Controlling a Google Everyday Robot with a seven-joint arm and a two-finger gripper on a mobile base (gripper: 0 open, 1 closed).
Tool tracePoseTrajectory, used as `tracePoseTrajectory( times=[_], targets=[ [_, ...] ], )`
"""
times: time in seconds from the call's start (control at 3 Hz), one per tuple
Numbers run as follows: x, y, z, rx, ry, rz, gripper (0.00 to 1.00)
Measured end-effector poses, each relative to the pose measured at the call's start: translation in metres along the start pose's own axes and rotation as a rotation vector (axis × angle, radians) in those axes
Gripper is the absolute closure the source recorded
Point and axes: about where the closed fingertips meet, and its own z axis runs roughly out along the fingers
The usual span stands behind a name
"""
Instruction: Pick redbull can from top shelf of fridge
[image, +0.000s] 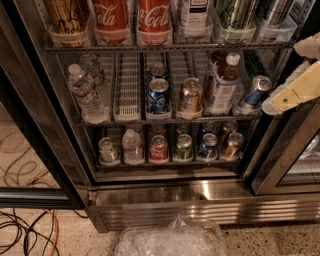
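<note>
At the right edge of the view, the cream-coloured tool (295, 90) hangs in front of the fridge (200, 200), level with the middle rack and just beside a tilted blue-and-silver can (255, 90). It is open; nothing is seen in its hold.

Up and to the left of the tool, the redbull can (274, 10) stands at the far right of the top shelf (170, 48), seated in a clear plastic tray (274, 34). Only its lower part is in view. Beside it on the left stands a green-and-black can (235, 12), then a white-labelled can (194, 12), then two Coca-Cola cans (132, 17).

The middle rack carries white slotted dividers (127, 85), water bottles (85, 90) at left, upright cans and a white-capped bottle (222, 85). The bottom rack (165, 164) holds a row of cans seen from above.

Below the shelves, the brushed steel base panel reflects light. The floor (280, 240) is speckled. Loose cables (22, 232) lie at the lower left, and a crumpled clear plastic bag (172, 240) lies in front of the base.
</note>
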Motion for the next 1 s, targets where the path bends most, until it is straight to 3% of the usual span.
tracePoseTrajectory(
  times=[0.33, 0.67, 1.0],
  targets=[
    [-0.011, 0.004, -0.003, -0.009, -0.044, 0.011, 0.0],
    [-0.011, 0.004, -0.003, -0.009, -0.044, 0.011, 0.0],
    [-0.024, 0.0, 0.006, 0.012, -0.09, 0.052, 0.0]
  ],
)
